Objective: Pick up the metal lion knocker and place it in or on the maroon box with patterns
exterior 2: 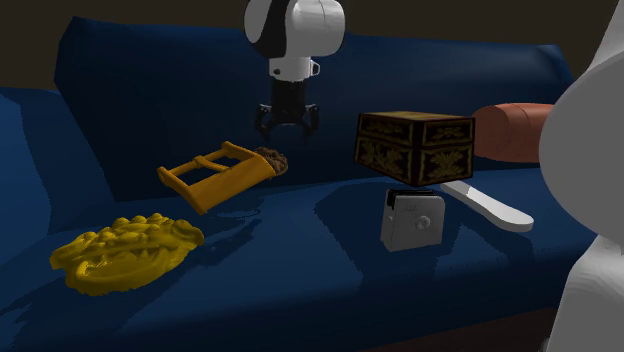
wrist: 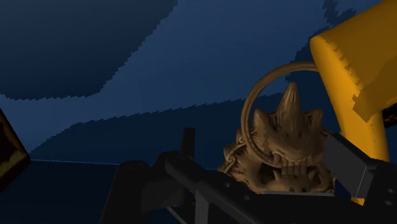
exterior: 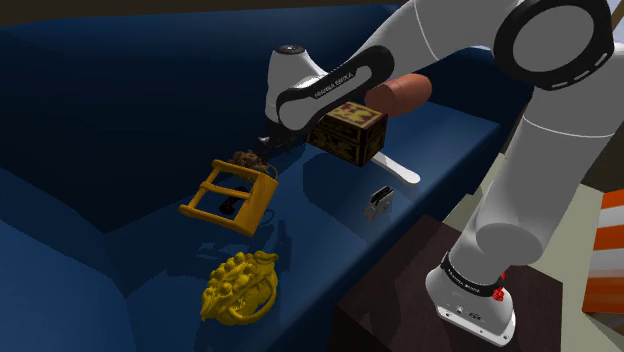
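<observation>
The brown lion knocker [exterior: 246, 160] [exterior 2: 271, 157] lies on the blue sofa seat, against the far end of an orange frame [exterior: 228, 197]. In the wrist view the lion's face and its ring [wrist: 280, 149] sit between my two fingers, with a gap on the left only. My black gripper [exterior: 269, 141] [exterior 2: 287, 124] [wrist: 267, 156] hangs open just above the knocker. The dark maroon box with gold patterns [exterior: 347, 132] [exterior 2: 413, 145] stands on the seat toward the second exterior view's right, and its corner [wrist: 9, 156] shows beside my gripper.
A yellow ornate piece [exterior: 240, 287] [exterior 2: 120, 250] lies at the seat's front. A small grey device [exterior: 379, 202] [exterior 2: 412, 220] and a white flat tool [exterior: 395, 168] [exterior 2: 490, 207] lie near the box. A reddish bolster [exterior: 400, 93] rests behind it. My dark stand [exterior: 400, 300] borders the sofa.
</observation>
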Robot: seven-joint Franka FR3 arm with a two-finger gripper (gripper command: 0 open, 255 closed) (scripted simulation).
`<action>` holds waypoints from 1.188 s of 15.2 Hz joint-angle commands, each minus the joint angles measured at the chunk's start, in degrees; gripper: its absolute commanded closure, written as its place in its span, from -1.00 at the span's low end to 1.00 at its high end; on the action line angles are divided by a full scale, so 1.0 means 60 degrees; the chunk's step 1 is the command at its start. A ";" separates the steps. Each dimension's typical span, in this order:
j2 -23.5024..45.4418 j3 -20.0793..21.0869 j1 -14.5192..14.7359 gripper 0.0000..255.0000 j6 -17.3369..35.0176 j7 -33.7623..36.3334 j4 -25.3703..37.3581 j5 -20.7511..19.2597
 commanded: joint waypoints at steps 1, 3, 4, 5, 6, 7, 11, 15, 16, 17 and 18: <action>0.0302 -0.0011 0.0023 -1.00 0.0211 0.0112 0.0140 -0.0120; 0.0502 -0.0029 0.0030 -1.00 0.0416 0.0160 0.0131 -0.0190; 0.0604 -0.0040 0.0034 -1.00 0.0517 0.0184 0.0129 -0.0226; 0.0708 -0.0051 0.0038 -1.00 0.0617 0.0209 0.0130 -0.0263; 0.0812 -0.0062 0.0042 -1.00 0.0716 0.0235 0.0133 -0.0300; 0.0979 -0.0081 0.0050 -1.00 0.0871 0.0275 0.0142 -0.0360; 0.0979 -0.0083 0.0052 -1.00 0.0871 0.0275 0.0142 -0.0359; 0.0978 -0.0083 0.0052 -1.00 0.0870 0.0275 0.0141 -0.0359; 0.0978 -0.0083 0.0052 1.00 0.0870 0.0275 0.0141 -0.0359; 0.0978 -0.0083 0.0052 1.00 0.0870 0.0275 0.0141 -0.0359; 0.0978 -0.0083 0.0052 1.00 0.0870 0.0275 0.0141 -0.0359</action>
